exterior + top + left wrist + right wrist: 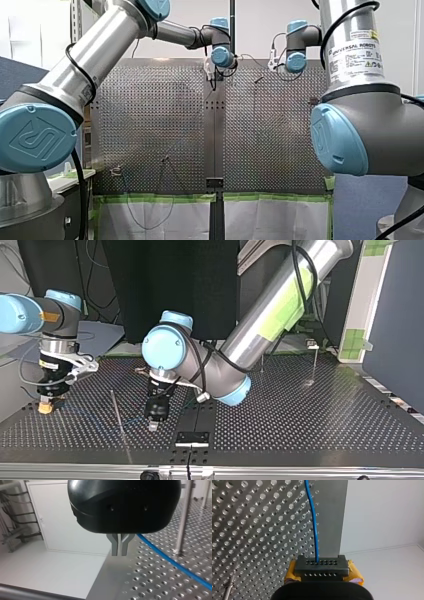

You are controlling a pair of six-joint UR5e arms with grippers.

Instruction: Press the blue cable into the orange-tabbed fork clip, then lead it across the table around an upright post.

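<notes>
In the right wrist view my right gripper (320, 566), black-tipped with yellow pads, is shut on the blue cable (313, 522), which runs away from it over the perforated table. In the top view it (46, 407) stands low at the table's left. My left gripper (119, 553) has its metal fingers shut on nothing. The blue cable (170, 560) lies on the table just beside them, apart from the tips. An upright post (184, 517) stands beyond the cable. In the top view my left gripper (152, 426) hangs just above the table near the middle, next to a thin post (119, 415).
Two more thin posts (315, 365) (262, 362) stand at the top view's far right. A small clip (116, 171) sits near the front view's lower left. The table's edge (100, 580) lies close under my left gripper. A black plate (192, 438) sits at the middle seam.
</notes>
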